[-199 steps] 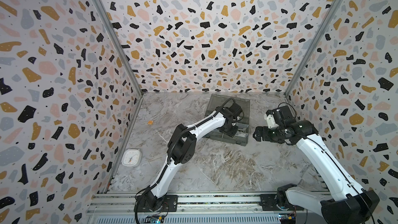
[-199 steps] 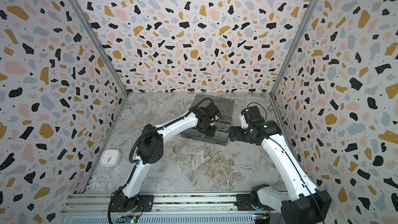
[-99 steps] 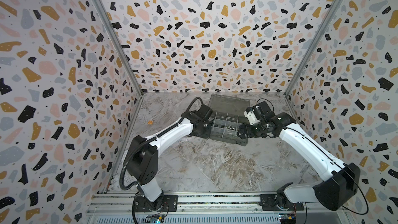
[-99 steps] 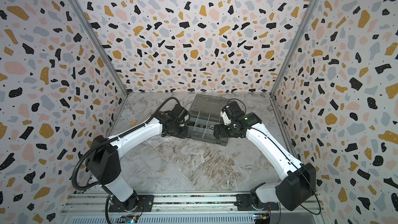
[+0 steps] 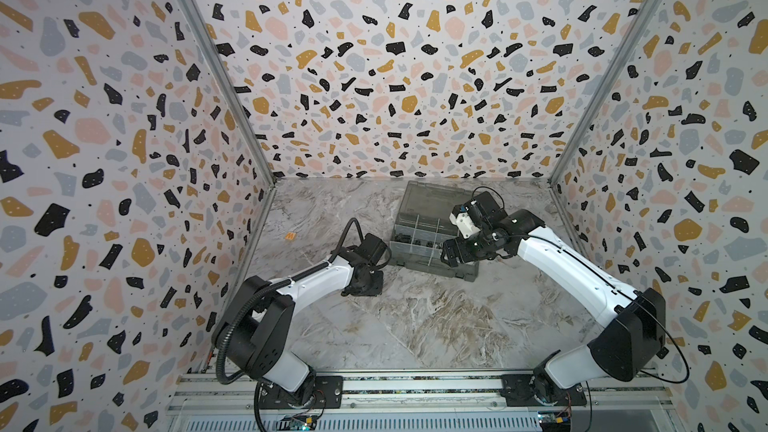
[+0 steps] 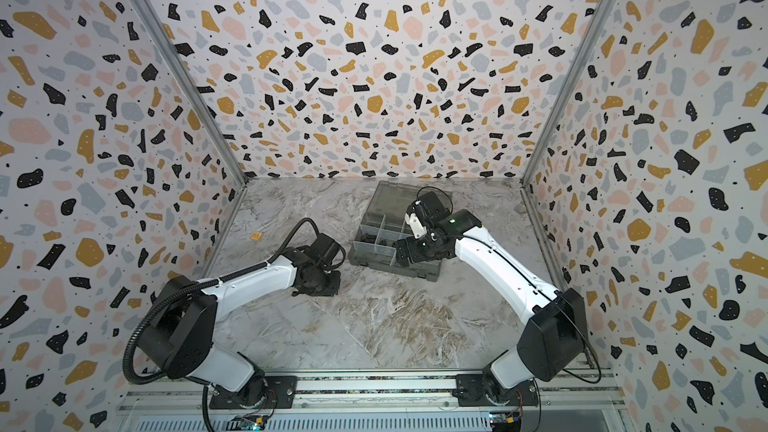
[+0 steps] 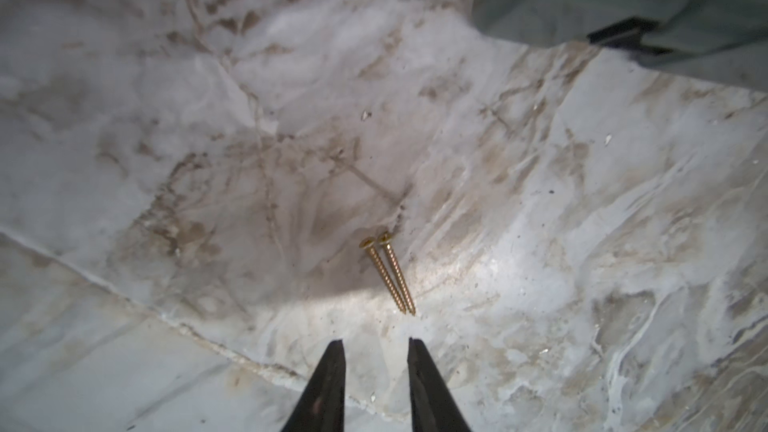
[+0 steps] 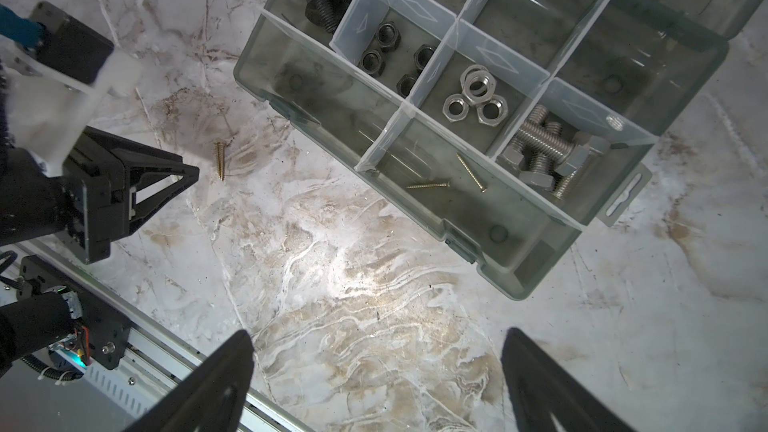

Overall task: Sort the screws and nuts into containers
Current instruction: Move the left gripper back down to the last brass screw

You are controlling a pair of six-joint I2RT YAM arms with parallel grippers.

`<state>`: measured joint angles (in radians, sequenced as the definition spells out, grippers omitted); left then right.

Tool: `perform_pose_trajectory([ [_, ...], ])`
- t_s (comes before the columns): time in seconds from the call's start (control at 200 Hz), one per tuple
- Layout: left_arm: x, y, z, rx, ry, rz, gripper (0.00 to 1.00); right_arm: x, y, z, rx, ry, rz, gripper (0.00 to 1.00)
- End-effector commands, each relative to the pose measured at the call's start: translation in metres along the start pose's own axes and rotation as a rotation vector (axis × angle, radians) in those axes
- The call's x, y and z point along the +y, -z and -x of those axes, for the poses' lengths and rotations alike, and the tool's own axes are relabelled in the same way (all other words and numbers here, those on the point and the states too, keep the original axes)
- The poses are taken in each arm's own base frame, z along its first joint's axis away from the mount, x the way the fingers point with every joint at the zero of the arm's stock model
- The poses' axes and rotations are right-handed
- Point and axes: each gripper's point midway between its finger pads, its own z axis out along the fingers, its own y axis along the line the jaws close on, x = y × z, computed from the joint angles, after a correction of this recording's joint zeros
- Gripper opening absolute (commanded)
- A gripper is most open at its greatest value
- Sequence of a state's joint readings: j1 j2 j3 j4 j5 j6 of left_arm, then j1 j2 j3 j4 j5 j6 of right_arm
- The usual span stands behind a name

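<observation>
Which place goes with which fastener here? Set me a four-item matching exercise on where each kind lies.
Things:
1. black hex nuts
2. silver hex nuts
3. silver hex bolts
4. side-by-side pair of brass wood screws

Places:
A. loose on the marble tabletop, outside the organiser box
B. compartment between the black nuts and the silver bolts
C. end compartment by the slotted tab
D. compartment beside the black hex bolts

Pairs: 1-D, 2-B, 3-C, 4-A.
</observation>
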<state>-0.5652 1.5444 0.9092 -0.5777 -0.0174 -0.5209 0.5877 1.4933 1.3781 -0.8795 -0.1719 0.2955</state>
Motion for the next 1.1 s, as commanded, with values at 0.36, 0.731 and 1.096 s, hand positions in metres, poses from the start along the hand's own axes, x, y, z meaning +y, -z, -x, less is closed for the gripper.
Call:
perform_pose_trajectory([
  [0.36, 0.007, -0.02, 0.015, -0.009, 0.011, 0.037, 0.24, 0.0, 0.014, 0.004, -0.025, 0.018, -0.023, 0.95],
  [0.731, 0.009, -0.029, 0.023, 0.014, -0.005, 0.035, 0.21, -0.006, 0.014, 0.006, -0.023, 0.013, -0.053, 0.95],
  [1.096, 0.004, -0.027, 0.029, 0.027, -0.019, 0.026, 0.2, -0.009, 0.011, 0.012, -0.019, 0.012, -0.062, 0.95],
])
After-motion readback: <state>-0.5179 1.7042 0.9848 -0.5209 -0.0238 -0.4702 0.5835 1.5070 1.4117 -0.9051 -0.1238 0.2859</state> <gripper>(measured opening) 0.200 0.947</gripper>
